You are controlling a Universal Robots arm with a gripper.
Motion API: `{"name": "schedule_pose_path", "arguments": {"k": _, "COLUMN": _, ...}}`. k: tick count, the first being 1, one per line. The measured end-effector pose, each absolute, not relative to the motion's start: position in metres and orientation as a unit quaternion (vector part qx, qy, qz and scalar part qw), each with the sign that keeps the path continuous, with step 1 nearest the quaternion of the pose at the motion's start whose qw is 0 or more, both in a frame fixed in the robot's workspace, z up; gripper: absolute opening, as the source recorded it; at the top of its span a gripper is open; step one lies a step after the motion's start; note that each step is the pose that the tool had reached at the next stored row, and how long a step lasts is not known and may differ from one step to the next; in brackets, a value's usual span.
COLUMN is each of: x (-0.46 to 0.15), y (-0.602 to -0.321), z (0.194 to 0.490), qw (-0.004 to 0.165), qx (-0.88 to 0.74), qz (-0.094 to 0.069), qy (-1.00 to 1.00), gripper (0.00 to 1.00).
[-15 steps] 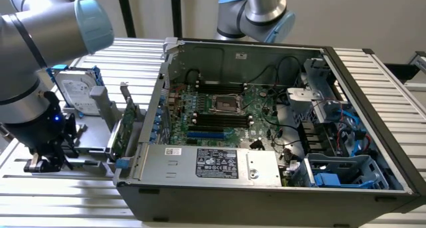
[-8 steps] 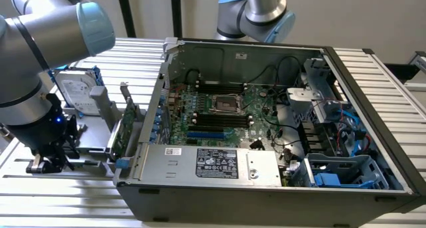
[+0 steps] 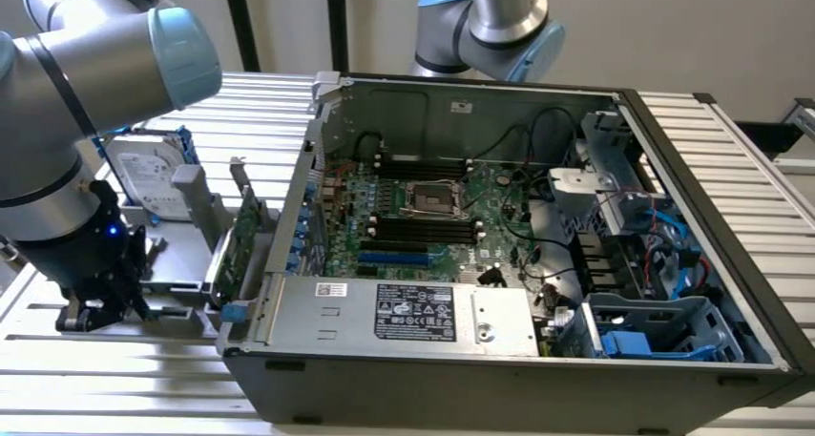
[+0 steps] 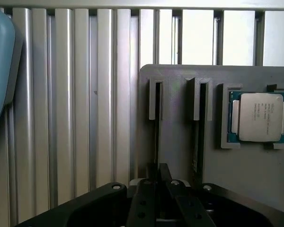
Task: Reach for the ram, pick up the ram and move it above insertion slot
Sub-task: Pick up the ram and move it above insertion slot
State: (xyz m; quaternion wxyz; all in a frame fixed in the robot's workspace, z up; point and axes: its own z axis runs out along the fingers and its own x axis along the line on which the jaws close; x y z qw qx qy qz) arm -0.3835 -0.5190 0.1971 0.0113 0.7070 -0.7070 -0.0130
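Wrist view | black gripper (image 4: 158, 171) pinches thin edge-on ram stick (image 4: 157, 142) | stick stands in narrow slot of grey plastic holder (image 4: 176, 99) | square silver processor (image 4: 258, 117) lies near, ribbed aluminium table (image 4: 75, 118) beneath

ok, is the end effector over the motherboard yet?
No, the end effector hangs low by the gray holder, outside the case on the exterior view's left.
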Motion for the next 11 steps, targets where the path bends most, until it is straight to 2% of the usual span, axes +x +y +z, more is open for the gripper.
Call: {"name": "schedule_pose_path", "arguments": {"k": 11, "x": -0.3831, "y": -0.519, "z": 0.2065, "qw": 0.012, "qx": 0.707, "qz": -0.013, "qy": -0.707, "gripper": 0.14}}
